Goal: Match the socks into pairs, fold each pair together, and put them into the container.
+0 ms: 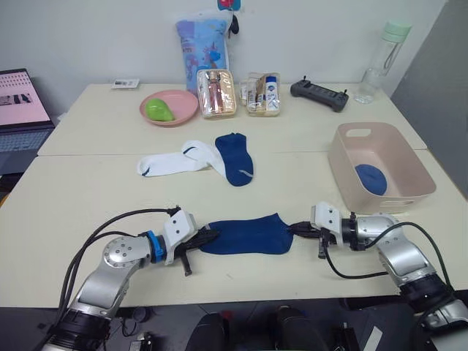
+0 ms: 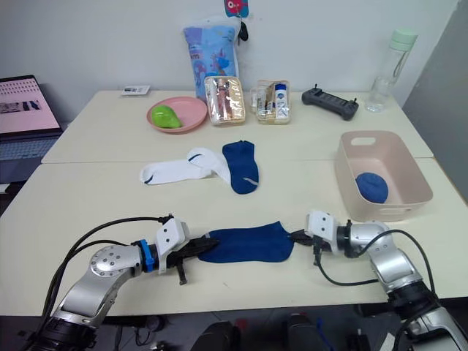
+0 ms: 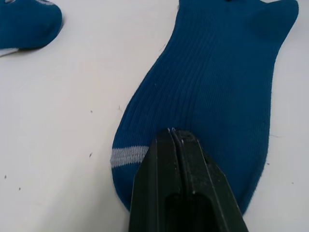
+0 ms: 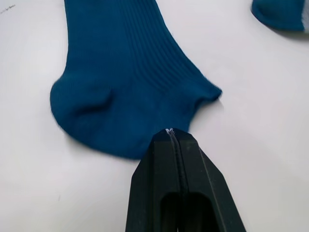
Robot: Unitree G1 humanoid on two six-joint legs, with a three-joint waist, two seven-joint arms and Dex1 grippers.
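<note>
A dark blue sock (image 1: 247, 234) lies flat near the table's front edge. My left gripper (image 1: 212, 235) is shut, its tip resting over the sock's striped toe end (image 3: 130, 155). At the other end my right gripper (image 1: 296, 227) is shut too, its tip touching the cuff edge (image 4: 193, 96). I see no fabric between either pair of fingers. Farther back lie two white socks (image 1: 172, 162) and another dark blue sock (image 1: 235, 157), side by side. The pale pink container (image 1: 409, 164) stands at the right, and a folded dark blue sock bundle (image 1: 371, 179) lies inside it.
Along the back of the table are a pink plate (image 1: 183, 110) holding a green item, two clear pouches (image 1: 216, 93), a black controller (image 1: 319, 95), a bottle (image 1: 384, 62) and a blue pack (image 1: 202, 44). A laptop (image 1: 22, 110) sits at far left.
</note>
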